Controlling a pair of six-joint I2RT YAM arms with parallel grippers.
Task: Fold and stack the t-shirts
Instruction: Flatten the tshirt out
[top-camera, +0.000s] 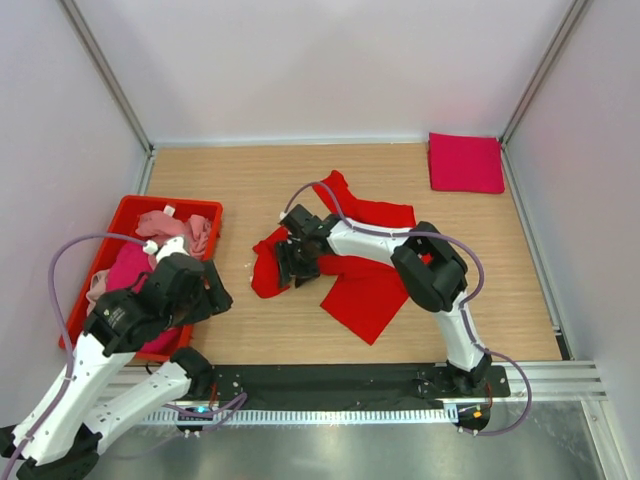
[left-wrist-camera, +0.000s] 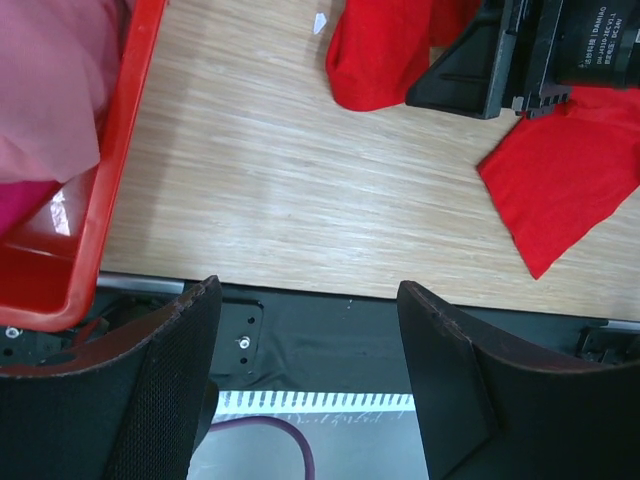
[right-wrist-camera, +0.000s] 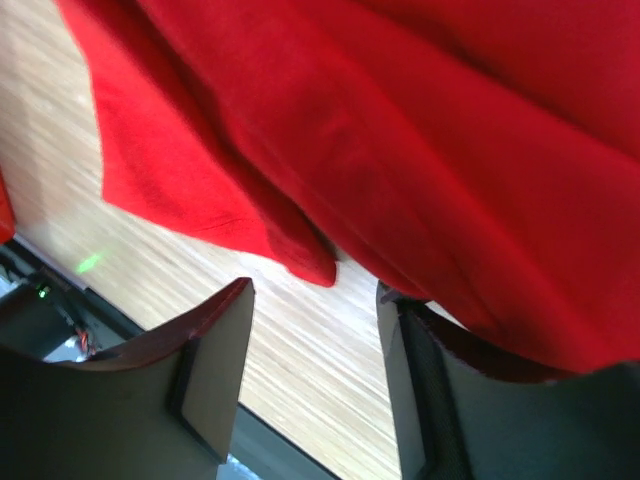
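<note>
The step in hand seems to be the folding of the bright red t-shirt (top-camera: 365, 285), which lies crumpled and only partly spread in the middle of the table (top-camera: 480, 300). The right gripper (right-wrist-camera: 315, 370) is low over the left part of this shirt. Its fingers are apart, bare wood shows between them, and the cloth drapes against the right finger without being clamped. To do the step well, it should probably close on one clear edge or corner, such as the loose flap just beside the fingers, and not on a bunched heap of several layers. Then the cloth should be pulled flat before any fold is made, because the wrinkles would stay inside. The left gripper (left-wrist-camera: 310, 380) hangs over the near edge of the table with its fingers also apart and nothing between them. It could help by holding the opposite edge. On the left stands the red bin (top-camera: 135, 205), in which a pale pink shirt (top-camera: 165, 225) lies toward the far end and a magenta shirt (top-camera: 128, 265) lies nearer, both unfolded. One folded magenta shirt (top-camera: 465, 162) lies in the far right corner, well apart, probably the start of the stack.
</note>
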